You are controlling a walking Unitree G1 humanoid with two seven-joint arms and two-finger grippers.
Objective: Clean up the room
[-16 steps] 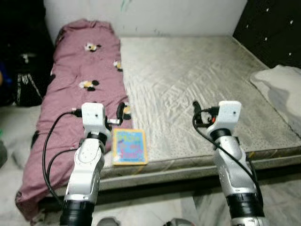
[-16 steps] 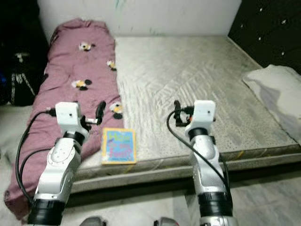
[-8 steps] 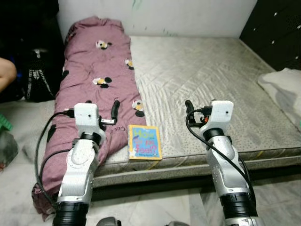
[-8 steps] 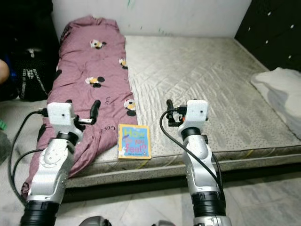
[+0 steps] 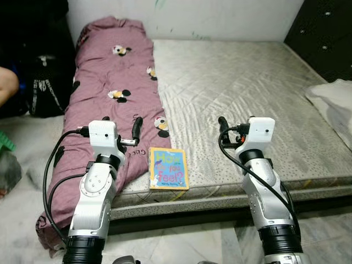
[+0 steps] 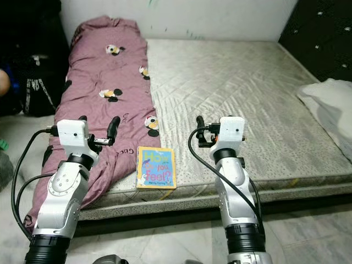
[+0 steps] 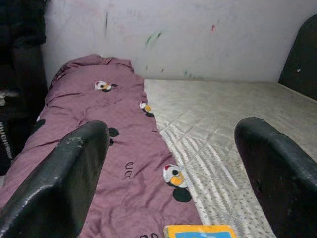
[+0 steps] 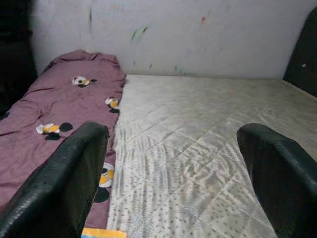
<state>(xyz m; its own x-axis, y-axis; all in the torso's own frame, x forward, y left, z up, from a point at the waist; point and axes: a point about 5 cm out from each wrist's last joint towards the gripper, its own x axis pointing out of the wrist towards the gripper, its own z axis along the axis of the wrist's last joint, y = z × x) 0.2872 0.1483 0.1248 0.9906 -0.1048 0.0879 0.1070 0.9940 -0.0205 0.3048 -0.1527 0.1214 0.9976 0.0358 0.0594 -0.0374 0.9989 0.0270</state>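
A children's book [image 5: 168, 169] with a yellow border and blue cover lies flat at the near edge of the grey mattress [image 5: 247, 88]. Left of it, a purple blanket [image 5: 110, 93] with cartoon prints runs the length of the bed and hangs over the near edge. My left gripper [image 7: 171, 130] is held open above the blanket, just left of the book, with nothing between its fingers. My right gripper [image 8: 172, 130] is open and empty too, over the mattress to the book's right. The book's top edge [image 7: 199, 231] peeks in below the left fingers.
A white cloth or pillow [image 5: 336, 102] lies at the bed's right side by a black tufted headboard [image 5: 324, 33]. A black bag [image 5: 47, 88] stands on the floor left of the bed, with part of a person [image 5: 6, 82] at the edge. The wall [image 5: 220, 16] is behind.
The whole view has shifted, so the camera moved; the bed's left side and floor show more, and a person's limb appeared at the left. Both arms keep their pose, grippers open.
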